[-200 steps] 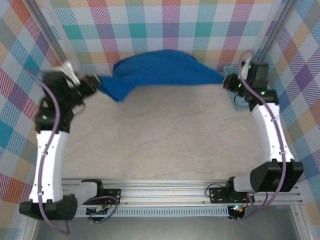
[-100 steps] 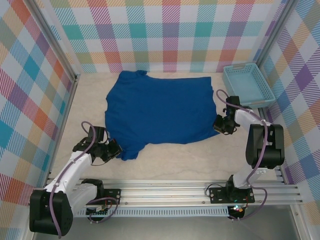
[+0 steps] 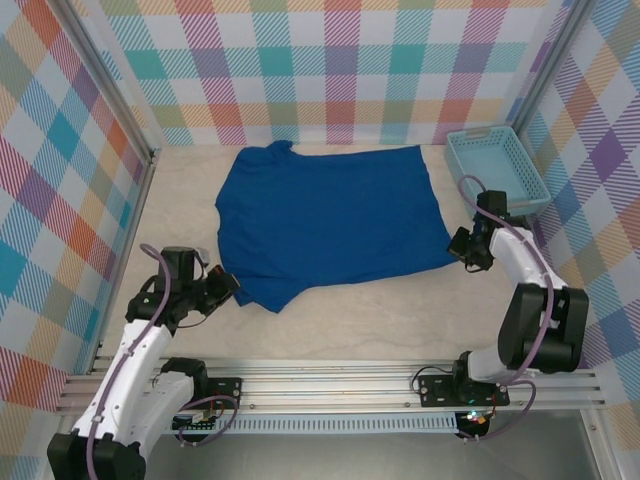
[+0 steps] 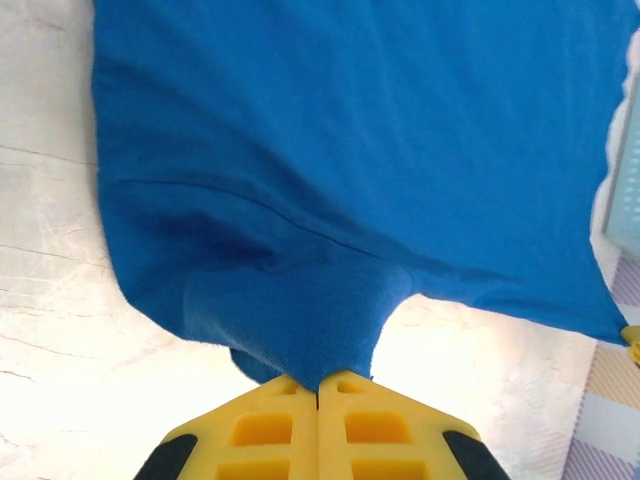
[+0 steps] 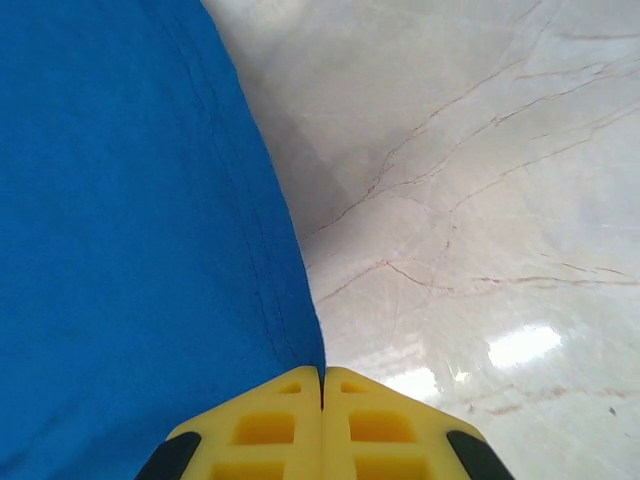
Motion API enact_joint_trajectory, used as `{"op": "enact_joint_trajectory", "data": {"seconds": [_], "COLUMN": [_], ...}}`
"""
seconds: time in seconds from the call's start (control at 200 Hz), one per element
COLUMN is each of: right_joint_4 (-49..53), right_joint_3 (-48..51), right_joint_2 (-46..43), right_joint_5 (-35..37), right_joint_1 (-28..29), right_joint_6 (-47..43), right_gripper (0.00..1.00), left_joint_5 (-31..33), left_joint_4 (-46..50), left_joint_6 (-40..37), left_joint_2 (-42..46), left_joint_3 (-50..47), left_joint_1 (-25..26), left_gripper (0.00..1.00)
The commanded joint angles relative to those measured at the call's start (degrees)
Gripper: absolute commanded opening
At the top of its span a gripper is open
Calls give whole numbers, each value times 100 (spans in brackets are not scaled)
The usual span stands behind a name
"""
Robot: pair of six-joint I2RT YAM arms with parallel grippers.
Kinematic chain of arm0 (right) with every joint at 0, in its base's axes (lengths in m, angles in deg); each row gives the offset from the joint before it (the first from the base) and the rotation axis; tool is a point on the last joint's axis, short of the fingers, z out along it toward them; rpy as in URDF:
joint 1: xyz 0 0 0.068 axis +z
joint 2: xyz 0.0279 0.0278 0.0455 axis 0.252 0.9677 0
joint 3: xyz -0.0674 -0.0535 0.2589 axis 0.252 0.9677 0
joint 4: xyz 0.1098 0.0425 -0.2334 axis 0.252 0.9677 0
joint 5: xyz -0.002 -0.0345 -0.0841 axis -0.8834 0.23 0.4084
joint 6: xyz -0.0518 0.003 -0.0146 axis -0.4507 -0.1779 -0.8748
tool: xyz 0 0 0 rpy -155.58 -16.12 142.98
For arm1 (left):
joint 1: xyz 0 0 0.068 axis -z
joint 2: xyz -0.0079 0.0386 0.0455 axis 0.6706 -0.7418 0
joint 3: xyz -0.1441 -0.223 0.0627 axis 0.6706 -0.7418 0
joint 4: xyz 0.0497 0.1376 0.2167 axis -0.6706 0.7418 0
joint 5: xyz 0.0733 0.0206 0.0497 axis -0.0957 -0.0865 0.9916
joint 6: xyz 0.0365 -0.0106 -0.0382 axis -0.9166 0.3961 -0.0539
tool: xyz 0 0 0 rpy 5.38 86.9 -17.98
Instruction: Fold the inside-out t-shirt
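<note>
While t-shirt (image 3: 330, 220) is being held flat on marbled table (image 3: 400, 315) | corners being pinched in left gripper (image 3: 231, 284), right gripper (image 3: 456, 246) | table being enclosed by checked walls (image 3: 330, 60)

T-shirt (image 3: 325, 225) spread flat on the bench (image 3: 400, 320), from centre toward 12 o'clock. Basket (image 3: 497, 170) at 2 o'clock, apart from the t-shirt. Left jaws meet the t-shirt's 7 o'clock corner; right jaws its 4 o'clock corner.
</note>
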Motion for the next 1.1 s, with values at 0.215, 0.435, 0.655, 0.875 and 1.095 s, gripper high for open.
{"op": "enact_joint_trajectory", "data": {"seconds": [0.215, 0.435, 0.655, 0.875, 1.095], "right_joint_4": [489, 80, -226, -2288, -2849], "right_joint_3": [-125, -152, 88, 485, -663], "right_joint_2": [34, 942, -514, 305, 1911], "right_joint_5": [624, 1284, 399, -1254, -957], "right_joint_1": [-83, -51, 1806, 5355, 6772], "right_joint_6": [-170, -211, -496, 880, 518], "right_gripper": [4, 22, 51, 51, 50], "left_joint_5": [-160, 198, 179, 337, 419], "left_joint_4": [878, 476, 178, 158, 112], "left_joint_6": [391, 699, 637, 415, 359], "left_joint_2": [456, 340, 238, 119, 133], "left_joint_3": [-323, -811, -914, -730, -759], "left_joint_1": [90, 557, 587, 587, 587], "left_gripper": [0, 3, 2, 1, 0]}}
